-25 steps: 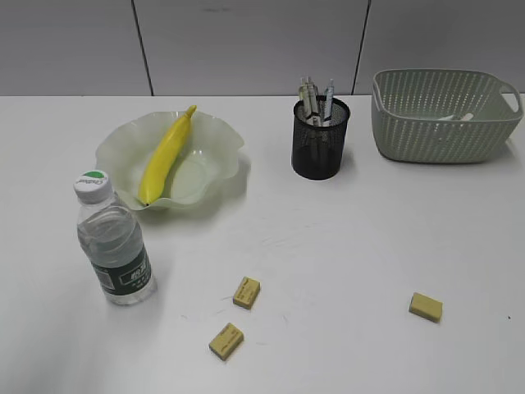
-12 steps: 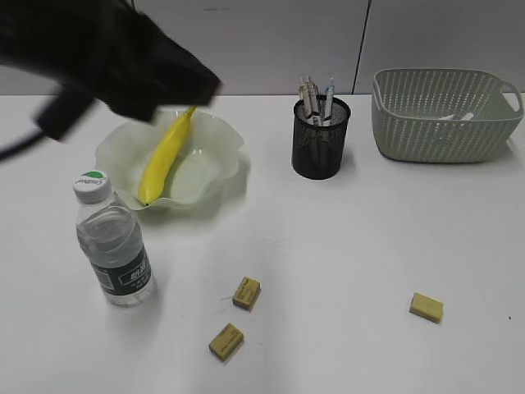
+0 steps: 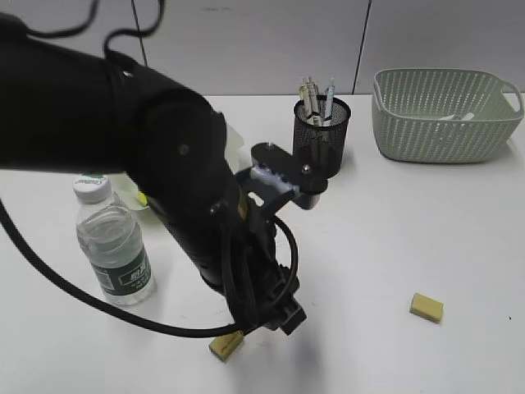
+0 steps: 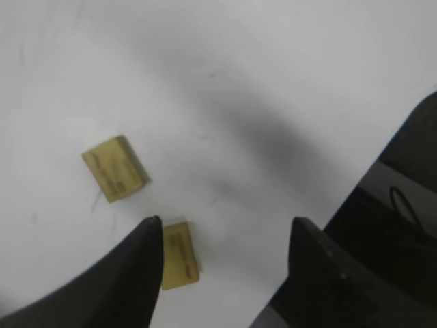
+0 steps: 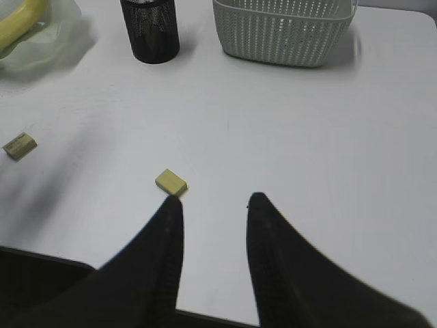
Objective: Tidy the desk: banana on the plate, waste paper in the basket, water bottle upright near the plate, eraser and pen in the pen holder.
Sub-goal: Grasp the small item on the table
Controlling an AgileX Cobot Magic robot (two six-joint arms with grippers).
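Black and bulky, the left arm (image 3: 176, 176) leans over the white desk (image 3: 385, 238), hiding most of the plate (image 3: 127, 190). Its left gripper (image 4: 225, 239) hangs fingers spread above two yellow erasers: one eraser (image 4: 179, 254) below a fingertip, another eraser (image 4: 115, 167) just beyond it. The third eraser (image 3: 426, 307) lies well to the right of the pen holder (image 3: 321, 138), away from the right gripper (image 5: 213, 212), fingers also parted. The water bottle (image 3: 112, 240) stands upright left of the arm. The basket (image 3: 443, 115) sits right of the pen holder; the banana (image 5: 19, 17) lies in the plate.
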